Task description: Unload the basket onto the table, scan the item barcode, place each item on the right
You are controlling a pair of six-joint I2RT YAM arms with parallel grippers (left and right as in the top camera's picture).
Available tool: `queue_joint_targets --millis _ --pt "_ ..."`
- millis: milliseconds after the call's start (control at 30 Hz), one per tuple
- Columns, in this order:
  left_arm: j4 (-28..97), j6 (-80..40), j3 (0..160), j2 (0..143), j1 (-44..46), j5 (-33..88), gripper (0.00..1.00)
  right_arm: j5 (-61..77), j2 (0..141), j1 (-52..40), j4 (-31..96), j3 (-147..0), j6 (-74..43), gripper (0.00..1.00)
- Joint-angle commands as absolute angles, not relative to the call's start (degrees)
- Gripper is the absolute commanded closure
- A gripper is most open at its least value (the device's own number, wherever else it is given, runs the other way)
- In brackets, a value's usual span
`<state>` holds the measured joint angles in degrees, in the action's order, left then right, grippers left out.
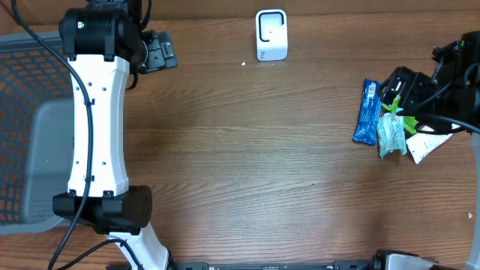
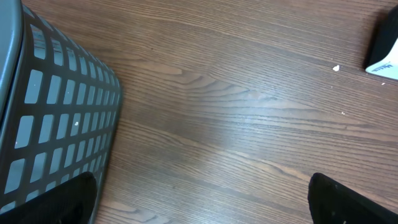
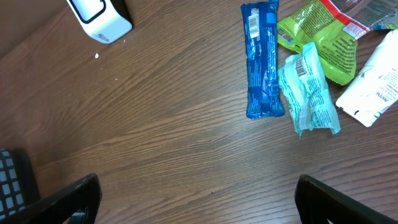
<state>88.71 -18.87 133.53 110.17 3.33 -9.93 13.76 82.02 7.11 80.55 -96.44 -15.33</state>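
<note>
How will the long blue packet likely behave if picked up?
The blue packet lies flat with crimped ends, so it is probably light and may bend. Its glossy film looks slippery, so a pinch might slide. Being flat, it seems unlikely to roll.

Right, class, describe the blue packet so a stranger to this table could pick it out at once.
Start at the wooden table and go to the small pile of packets at its right edge. The blue packet lies on the pile's side facing the table's middle, beside a pale teal packet. It alone is long, narrow and deep blue.
</note>
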Motion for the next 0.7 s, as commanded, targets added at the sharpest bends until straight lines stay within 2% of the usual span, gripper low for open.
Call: queue_joint_targets --millis 0,667 --pt "88.6 -18.0 133.5 110.3 3.4 -10.7 0.01 14.2 81.8 7.1 80.3 -97.6 -14.9 0.0" --pt "88.6 -18.0 133.5 110.3 3.4 -10.7 0.0 13.3 81.8 7.1 80.4 -97.6 -14.6 0.0"
